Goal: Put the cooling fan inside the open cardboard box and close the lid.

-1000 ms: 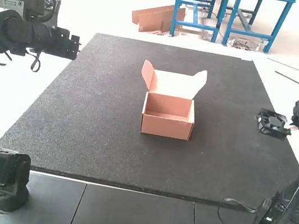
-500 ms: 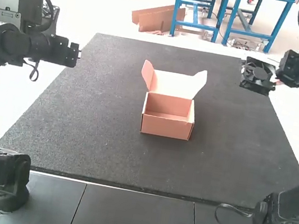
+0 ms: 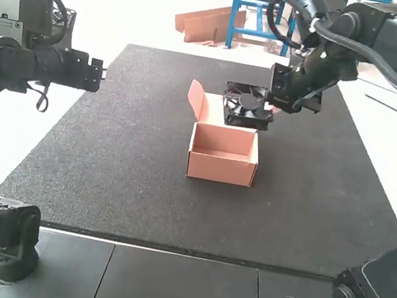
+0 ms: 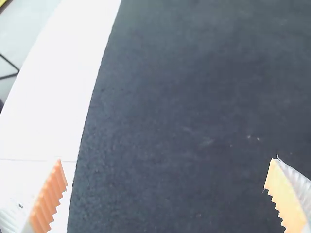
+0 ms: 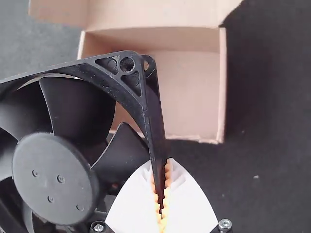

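The black cooling fan (image 3: pixel 247 106) hangs in the air just above the back of the open cardboard box (image 3: pixel 222 155), in front of its raised lid (image 3: pixel 229 107). My right gripper (image 3: pixel 272 106) is shut on the fan's frame edge; in the right wrist view the fan (image 5: pixel 73 145) is pinched between the orange pads (image 5: pixel 161 194), with the box (image 5: pixel 194 92) open below. My left gripper (image 3: pixel 95 74) hovers over the mat's left edge, far from the box, open with nothing between its orange pads (image 4: pixel 48 196).
The box stands mid-way on a black mat (image 3: pixel 119 174) that covers most of the white table (image 3: pixel 13 127). The mat lies bare around the box on all sides. The arm bases sit at the near corners.
The right arm lifted the fan from the mat's right side, swung it up and leftward, and now holds it over the box. The left arm barely shifted.
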Tool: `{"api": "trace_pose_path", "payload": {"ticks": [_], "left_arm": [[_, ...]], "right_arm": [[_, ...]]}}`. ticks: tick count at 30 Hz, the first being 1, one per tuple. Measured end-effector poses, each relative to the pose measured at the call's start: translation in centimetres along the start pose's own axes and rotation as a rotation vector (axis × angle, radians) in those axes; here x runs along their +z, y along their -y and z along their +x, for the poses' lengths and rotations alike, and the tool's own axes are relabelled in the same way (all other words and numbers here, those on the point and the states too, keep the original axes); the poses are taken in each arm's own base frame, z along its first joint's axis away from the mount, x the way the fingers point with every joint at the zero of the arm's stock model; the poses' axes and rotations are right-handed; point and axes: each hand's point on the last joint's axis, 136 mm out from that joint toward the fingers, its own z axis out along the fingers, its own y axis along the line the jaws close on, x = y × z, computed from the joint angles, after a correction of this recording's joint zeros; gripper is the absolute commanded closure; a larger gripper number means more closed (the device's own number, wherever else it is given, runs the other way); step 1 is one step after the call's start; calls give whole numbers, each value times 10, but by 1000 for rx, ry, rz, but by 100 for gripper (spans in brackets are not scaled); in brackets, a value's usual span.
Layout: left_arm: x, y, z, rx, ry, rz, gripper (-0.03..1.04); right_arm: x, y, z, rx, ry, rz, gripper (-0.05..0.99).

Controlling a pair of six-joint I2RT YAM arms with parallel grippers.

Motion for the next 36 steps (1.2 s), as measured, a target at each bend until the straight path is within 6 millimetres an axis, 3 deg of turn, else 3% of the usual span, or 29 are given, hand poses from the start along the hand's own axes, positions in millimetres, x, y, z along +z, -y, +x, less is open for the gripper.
{"api": "trace_pose_path", "payload": {"ticks": [6,17,25,36], "left_arm": [[0,0,3,2,-12,1,4],[-9,-1,-2,-2,18,-1,4],[-11,-1,-1,-2,14,-1,4],[-13,-2,-4,-3,27,-1,4]], "right_arm": [[29,-7,4,5,-41,34,94],[100,-2,10,5,-126,98,95],[129,-8,-6,3,-112,98,95],[168,27,1,20,-161,212,94]]}}
